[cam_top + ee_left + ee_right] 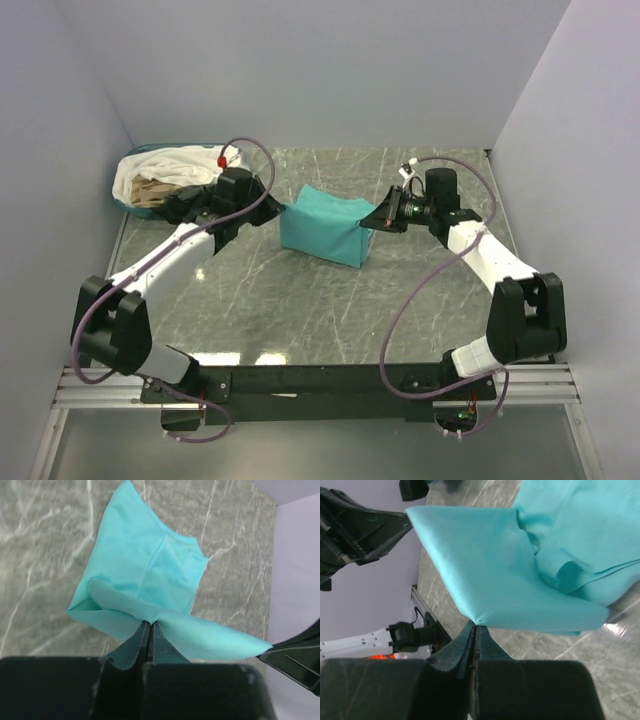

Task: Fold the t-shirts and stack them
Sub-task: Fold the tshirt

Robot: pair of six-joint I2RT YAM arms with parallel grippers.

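A plain teal-green t-shirt point(322, 227) hangs stretched between my two grippers above the middle of the marble table, its lower part draping down to the table. My left gripper point(275, 208) is shut on its left top corner; the pinch shows in the left wrist view point(150, 622), with the shirt point(145, 575) spreading away from it. My right gripper point(375, 218) is shut on the right top corner, seen in the right wrist view point(475, 625) with the shirt point(520, 580) above it. White and beige t-shirts point(165, 175) lie heaped at the far left.
A teal-rimmed oval basket point(130, 205) at the far left corner holds the heaped shirts. Purple-grey walls close the table on the left, back and right. The metal rail point(320, 385) with the arm bases runs along the near edge.
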